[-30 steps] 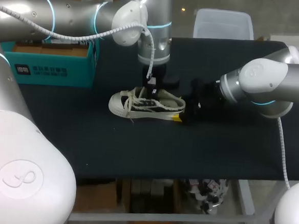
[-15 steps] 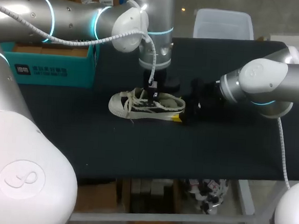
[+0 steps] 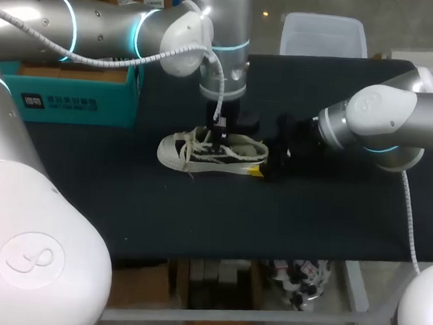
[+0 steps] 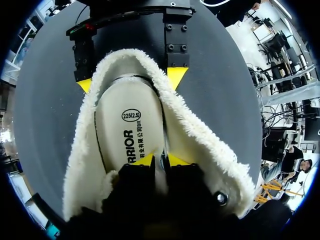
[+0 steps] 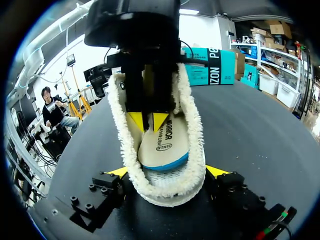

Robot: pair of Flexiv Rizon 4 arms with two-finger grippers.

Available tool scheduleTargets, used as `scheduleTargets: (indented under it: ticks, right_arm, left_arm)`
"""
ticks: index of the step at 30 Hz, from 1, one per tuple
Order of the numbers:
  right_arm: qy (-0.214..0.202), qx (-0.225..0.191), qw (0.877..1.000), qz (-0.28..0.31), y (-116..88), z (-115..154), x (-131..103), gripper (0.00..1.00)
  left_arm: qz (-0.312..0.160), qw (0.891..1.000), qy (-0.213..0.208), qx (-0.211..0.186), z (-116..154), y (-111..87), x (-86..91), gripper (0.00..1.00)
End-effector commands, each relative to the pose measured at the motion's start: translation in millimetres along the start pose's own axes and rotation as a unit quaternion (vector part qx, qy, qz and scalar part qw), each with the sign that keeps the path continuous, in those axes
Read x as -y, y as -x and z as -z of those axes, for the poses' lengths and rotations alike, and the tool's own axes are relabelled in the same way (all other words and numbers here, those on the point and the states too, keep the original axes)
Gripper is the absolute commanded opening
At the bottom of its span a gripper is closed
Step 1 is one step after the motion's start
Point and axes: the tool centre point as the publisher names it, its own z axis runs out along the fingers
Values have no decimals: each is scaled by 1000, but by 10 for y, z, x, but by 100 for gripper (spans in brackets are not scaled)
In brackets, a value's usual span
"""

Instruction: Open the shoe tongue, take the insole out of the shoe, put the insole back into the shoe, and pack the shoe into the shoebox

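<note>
Mid-frame the shoe [image 3: 213,152] lies opened; left gripper [image 4: 161,160] is parted over the insole [image 4: 129,131], not yet out; right gripper [image 5: 166,171] clamps the heel [image 5: 167,194]; boxing remains.

A black table [image 3: 332,215] carries a white shoe [image 3: 176,152] resting on its sole near the middle, and a teal shoebox [image 3: 65,100] at its far left.

The insole [image 4: 129,135] bears a size mark and lettering; the shoebox [image 5: 210,67], white lettering.
</note>
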Motion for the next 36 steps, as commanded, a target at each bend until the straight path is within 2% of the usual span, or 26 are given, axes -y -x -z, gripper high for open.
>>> scheduleTargets:
  ticks: [1, 10, 23, 30, 36]
  right_arm:
    - [1, -3, 1000, 0, 22, 3, 52, 0]
    - [1, -3, 1000, 0, 22, 3, 52, 0]
    - [1, -3, 1000, 0, 22, 3, 52, 0]
    - [1, -3, 1000, 0, 22, 3, 52, 0]
    - [1, -3, 1000, 0, 22, 3, 52, 0]
  left_arm:
    - [2, 1000, 6, 7, -584, -12, -18, 24]
    - [5, 1000, 13, 12, -760, 69, -18, 27]
    - [18, 999, 20, 18, -1112, 283, -138, 28]
    - [14, 999, 20, 29, -1246, 357, -154, 29]
    - [11, 998, 28, 55, -1370, 372, -129, 29]
